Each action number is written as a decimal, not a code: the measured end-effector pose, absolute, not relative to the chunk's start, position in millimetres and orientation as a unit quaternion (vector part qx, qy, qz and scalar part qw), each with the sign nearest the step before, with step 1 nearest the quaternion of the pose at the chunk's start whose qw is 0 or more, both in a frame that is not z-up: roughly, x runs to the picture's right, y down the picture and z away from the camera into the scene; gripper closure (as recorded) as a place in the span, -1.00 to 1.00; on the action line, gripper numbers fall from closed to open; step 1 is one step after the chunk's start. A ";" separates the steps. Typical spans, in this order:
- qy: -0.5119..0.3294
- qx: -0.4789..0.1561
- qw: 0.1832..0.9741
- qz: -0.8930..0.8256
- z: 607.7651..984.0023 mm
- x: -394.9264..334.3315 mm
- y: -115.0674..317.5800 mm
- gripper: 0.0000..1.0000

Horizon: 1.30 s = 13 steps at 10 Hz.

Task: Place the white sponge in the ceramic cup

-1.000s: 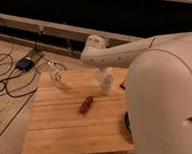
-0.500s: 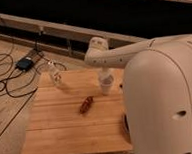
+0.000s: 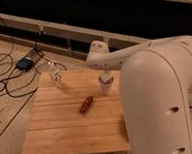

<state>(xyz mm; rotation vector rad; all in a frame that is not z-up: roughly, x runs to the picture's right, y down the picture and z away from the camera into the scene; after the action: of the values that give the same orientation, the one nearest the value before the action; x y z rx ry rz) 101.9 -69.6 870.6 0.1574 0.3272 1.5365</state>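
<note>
Sponge and cup sit together at the far right of the worktop (image 3: pixel 68 129): the ceramic cup (image 3: pixel 106 86) stands upright near the far edge, partly behind our arm, and the pale block at its mouth we take to be the white sponge (image 3: pixel 106 79), though we cannot separate it cleanly from the tool's tips. Our tool (image 3: pixel 105 75) now hangs directly over the cup's mouth; compared with a second ago, when it was a little higher but already over the cup, it has come down and shifted only slightly. We judge this to mean the carry is over and the task is at its release, or just past it. Whether the sponge is already inside the cup, or only resting on the rim, we cannot tell, and we cannot tell what the tool has hold of. A reddish-brown oblong thing (image 3: pixel 85 105) lies near the worktop's middle and a small clear bottle (image 3: pixel 54 74) stands by the far left corner, both well apart from the cup and unmoved. We can read no brand, label or writing anywhere.
</note>
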 end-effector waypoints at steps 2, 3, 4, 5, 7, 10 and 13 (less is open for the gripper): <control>0.153 0.078 0.710 0.683 874.5 104.0 -67.6 -0.06; 0.153 0.080 0.712 0.681 875.0 103.6 -68.6 -0.26; 0.152 0.082 0.714 0.679 875.2 102.4 -69.8 -0.42; 0.151 0.083 0.716 0.676 875.3 99.7 -71.2 -0.56; 0.149 0.085 0.721 0.672 875.2 95.7 -72.3 -0.60; 0.149 0.084 0.724 0.668 874.2 93.9 -70.9 -0.60; 0.151 0.086 0.724 0.668 871.5 97.0 -69.4 -0.60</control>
<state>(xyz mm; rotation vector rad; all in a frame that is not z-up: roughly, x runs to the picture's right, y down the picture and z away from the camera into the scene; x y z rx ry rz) 97.0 -69.4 871.5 0.1899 0.3328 1.4741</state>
